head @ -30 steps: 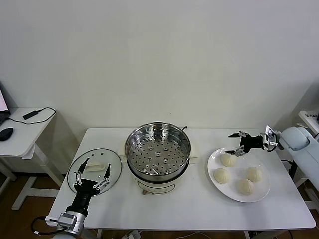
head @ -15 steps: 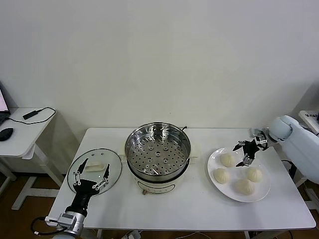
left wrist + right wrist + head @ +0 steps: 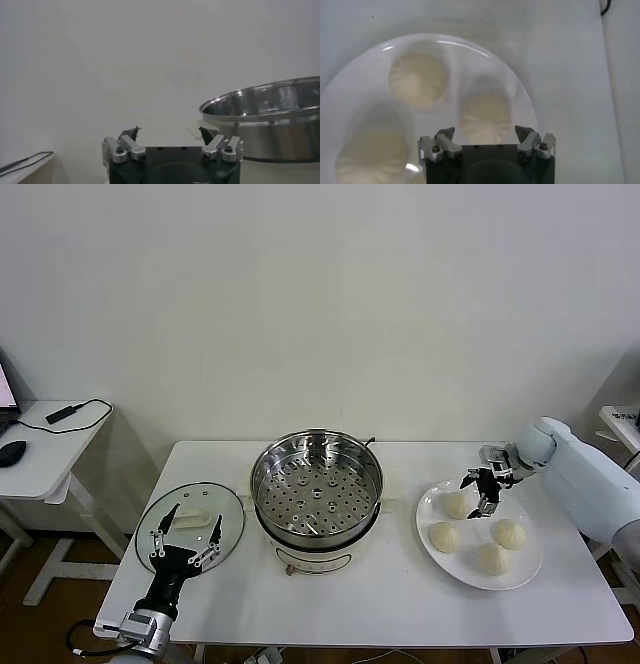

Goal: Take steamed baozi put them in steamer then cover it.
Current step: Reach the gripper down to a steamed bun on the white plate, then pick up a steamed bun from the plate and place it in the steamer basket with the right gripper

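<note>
On the white worktop [image 3: 400, 594], the right pincer [image 3: 478, 492] hovered spread above a bun [image 3: 486, 118] at the frame's right; it should descend centred, closing gently. Left pincer [image 3: 185, 546] idled spread.

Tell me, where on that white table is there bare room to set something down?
The widest bare patch is the table front, below the steamer and the plate. A narrower strip lies between steamer and plate. The left end is crowded: the glass lid and left hand fill it. The right hand hangs over the buns.
</note>
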